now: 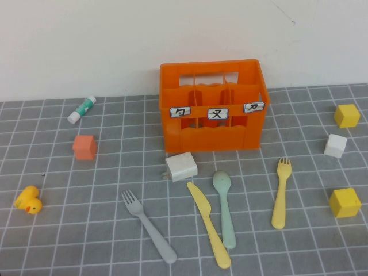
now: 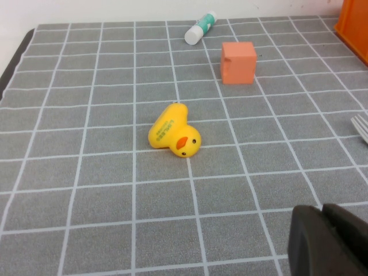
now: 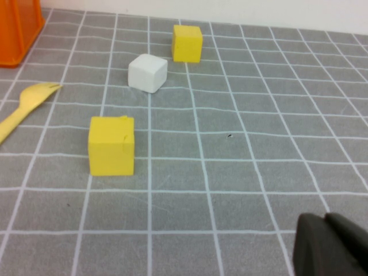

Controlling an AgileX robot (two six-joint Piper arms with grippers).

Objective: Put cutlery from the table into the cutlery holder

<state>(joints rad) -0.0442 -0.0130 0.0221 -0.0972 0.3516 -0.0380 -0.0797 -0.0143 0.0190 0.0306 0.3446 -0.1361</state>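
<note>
The orange cutlery holder (image 1: 213,106) stands upright at the back middle of the grey tiled table (image 1: 86,230). In front of it lie a grey fork (image 1: 149,227), a yellow knife (image 1: 208,225), a pale green spoon (image 1: 225,206) and a yellow fork (image 1: 281,192). The yellow fork's tines (image 3: 34,95) and the grey fork's tines (image 2: 361,126) show at the edges of the wrist views. My left gripper (image 2: 322,214) hangs shut and empty over bare tiles near the duck. My right gripper (image 3: 325,221) is shut and empty too, near the yellow cubes. Neither arm shows in the high view.
A white block (image 1: 181,166) lies against the holder's front. On the left are a white-and-green tube (image 1: 81,109), an orange-pink cube (image 1: 85,147) and a yellow duck (image 1: 29,200). On the right are two yellow cubes (image 1: 347,115) (image 1: 344,202) and a white cube (image 1: 335,145).
</note>
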